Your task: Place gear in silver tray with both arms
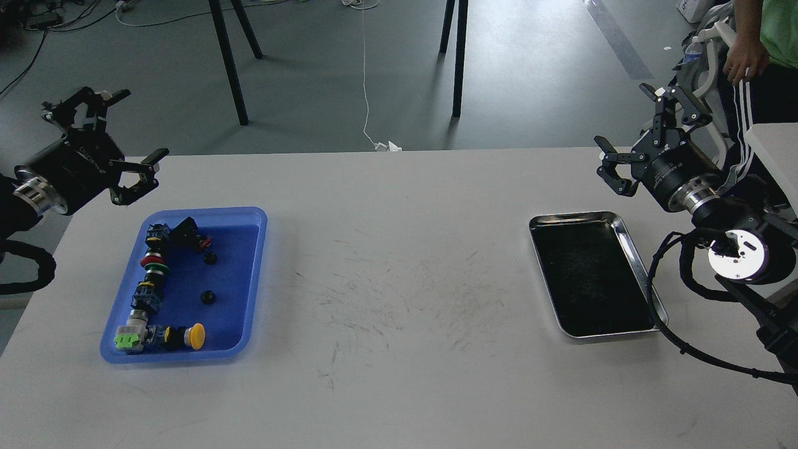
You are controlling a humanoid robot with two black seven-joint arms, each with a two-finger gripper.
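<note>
The silver tray [625, 231] is shiny polished metal with a dark, mirror-like bottom, and it lies on a matt pale table [399, 312] whose smooth top is scuffed with fine dark scratches left of that tray. Well left of the silver tray, the blue tray [252, 215] looks like glossy, slightly see-through plastic. Just right of the silver tray, the right arm's casing is matt black with a bright metal wrist ring [691, 196].
</note>
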